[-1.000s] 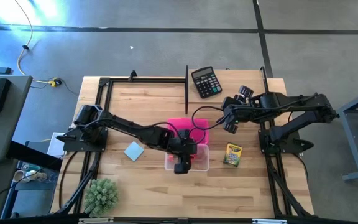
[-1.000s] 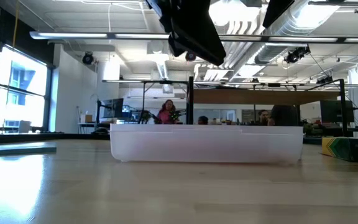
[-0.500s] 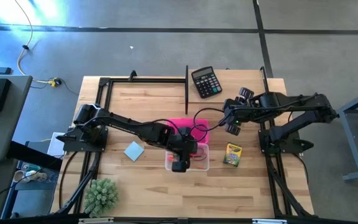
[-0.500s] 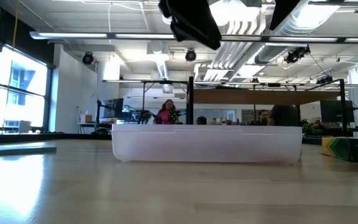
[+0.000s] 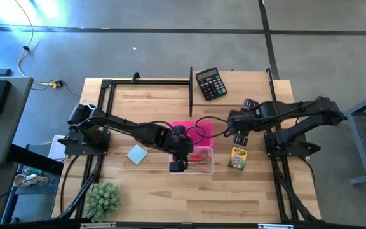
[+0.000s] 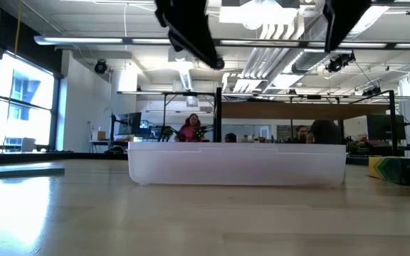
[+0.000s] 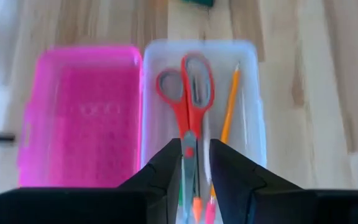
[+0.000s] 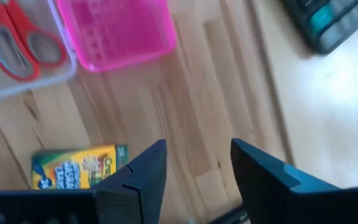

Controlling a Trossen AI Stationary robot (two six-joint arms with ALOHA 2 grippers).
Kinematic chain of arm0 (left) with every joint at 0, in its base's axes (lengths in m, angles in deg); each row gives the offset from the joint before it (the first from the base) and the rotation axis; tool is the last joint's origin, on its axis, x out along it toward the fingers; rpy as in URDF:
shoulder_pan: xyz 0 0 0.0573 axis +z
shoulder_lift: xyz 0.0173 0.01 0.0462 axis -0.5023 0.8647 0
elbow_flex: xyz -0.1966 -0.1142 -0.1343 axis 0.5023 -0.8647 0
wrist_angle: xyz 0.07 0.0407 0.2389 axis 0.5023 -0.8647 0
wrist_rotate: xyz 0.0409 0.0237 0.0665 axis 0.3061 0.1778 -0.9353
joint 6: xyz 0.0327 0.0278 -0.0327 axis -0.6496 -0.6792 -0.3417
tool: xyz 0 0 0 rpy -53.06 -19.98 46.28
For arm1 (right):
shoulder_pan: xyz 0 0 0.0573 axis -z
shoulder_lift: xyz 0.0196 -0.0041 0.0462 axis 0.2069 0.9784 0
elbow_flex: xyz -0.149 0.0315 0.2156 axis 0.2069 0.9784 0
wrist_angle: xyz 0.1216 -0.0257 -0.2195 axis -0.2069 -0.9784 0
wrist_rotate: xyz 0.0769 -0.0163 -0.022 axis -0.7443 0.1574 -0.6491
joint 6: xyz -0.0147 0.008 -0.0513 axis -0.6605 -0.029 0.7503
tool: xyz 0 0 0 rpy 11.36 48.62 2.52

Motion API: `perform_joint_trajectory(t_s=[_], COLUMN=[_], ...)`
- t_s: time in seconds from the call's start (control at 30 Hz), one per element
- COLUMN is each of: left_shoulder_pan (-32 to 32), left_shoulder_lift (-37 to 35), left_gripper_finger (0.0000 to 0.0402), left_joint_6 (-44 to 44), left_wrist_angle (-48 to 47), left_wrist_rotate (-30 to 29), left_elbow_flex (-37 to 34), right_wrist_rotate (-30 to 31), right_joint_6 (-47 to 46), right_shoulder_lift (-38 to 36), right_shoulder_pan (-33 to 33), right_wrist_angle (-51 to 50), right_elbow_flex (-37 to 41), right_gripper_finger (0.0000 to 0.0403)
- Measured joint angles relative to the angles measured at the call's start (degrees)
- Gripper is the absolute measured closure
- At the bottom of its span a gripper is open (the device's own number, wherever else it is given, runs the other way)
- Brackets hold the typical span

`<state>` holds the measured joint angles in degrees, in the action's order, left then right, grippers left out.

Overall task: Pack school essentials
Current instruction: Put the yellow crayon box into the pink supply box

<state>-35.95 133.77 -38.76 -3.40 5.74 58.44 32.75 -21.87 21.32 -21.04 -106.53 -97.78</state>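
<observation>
Near edge first: your left gripper (image 5: 177,166) hangs over the case's (image 5: 206,166) 9 o'clock end, fingers (image 7: 166,168) nearly together, gripping nothing. Scissors (image 7: 188,99) lie flat inside the case, pencil (image 7: 229,115) beside them at their 6 o'clock. Notepad (image 5: 136,154) sits on the table, 9 o'clock of the case, apart from it. Crayon box (image 5: 237,158) sits at 3 o'clock of the case. Right gripper (image 5: 239,137) hovers just past it at 12 o'clock, fingers (image 8: 138,171) parted, empty. Pink lid (image 5: 199,129) lies open behind the case. Calculator (image 5: 210,83) sits far back.
</observation>
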Motion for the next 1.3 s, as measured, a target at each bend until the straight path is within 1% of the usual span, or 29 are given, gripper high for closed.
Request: perform_joint_trajectory(t_s=[0.17,0.27,0.37,0.5,0.63,0.83,0.97,1.03,1.17,1.3], left_shoulder_pan=[-0.8,-1.6,-2.5,-3.4,-4.1,-4.5,-4.4,-4.4,-4.3,-4.3], left_shoulder_lift=[-0.5,-1.1,-1.4,-3.6,-5.5,-9.8,-13.9,-16.0,-21.0,-24.7], left_gripper_finger=[0.0332,0.0330,0.0330,0.0330,0.0334,0.0341,0.0344,0.0344,0.0344,0.0343], left_joint_6=[3.6,4.8,6.0,7.6,9.2,12.4,14.4,15.6,16.5,16.7], left_wrist_angle=[0.3,0.7,0.3,0.6,0.8,2.4,3.0,1.6,1.1,-2.3], left_wrist_rotate=[-0.1,-0.5,-1.6,-3.1,-5.4,-6.3,-6.9,-7.8,-8.0,-9.9], left_elbow_flex=[-3.3,-4.1,-5.2,-7.6,-10.7,-16.5,-20.0,-21.6,-24.2,-24.7], right_wrist_rotate=[0.0,-0.2,-1.1,-1.5,-2.8,-5.4,-5.8,-5.9,-5.9,-7.3], right_joint_6=[-3.8,-6.2,-8.6,-11.9,-15.7,-24.1,-29.6,-31.8,-33.2,-33.9], right_shoulder_lift=[0.0,0.0,0.0,-0.6,-3.2,-8.3,-11.3,-12.2,-12.8,-12.8], right_shoulder_pan=[-2.4,-3.9,-5.2,-6.8,-8.3,-10.3,-11.2,-11.7,-12.3,-12.2], right_wrist_angle=[1.1,2.1,2.7,3.4,5.9,7.4,9.5,10.2,10.7,12.3], right_elbow_flex=[5.9,9.0,11.8,15.0,18.7,23.8,25.7,26.3,26.5,26.5], right_gripper_finger=[0.0233,0.0233,0.0233,0.0233,0.0233,0.0233,0.0233,0.0233,0.0230,0.0209])
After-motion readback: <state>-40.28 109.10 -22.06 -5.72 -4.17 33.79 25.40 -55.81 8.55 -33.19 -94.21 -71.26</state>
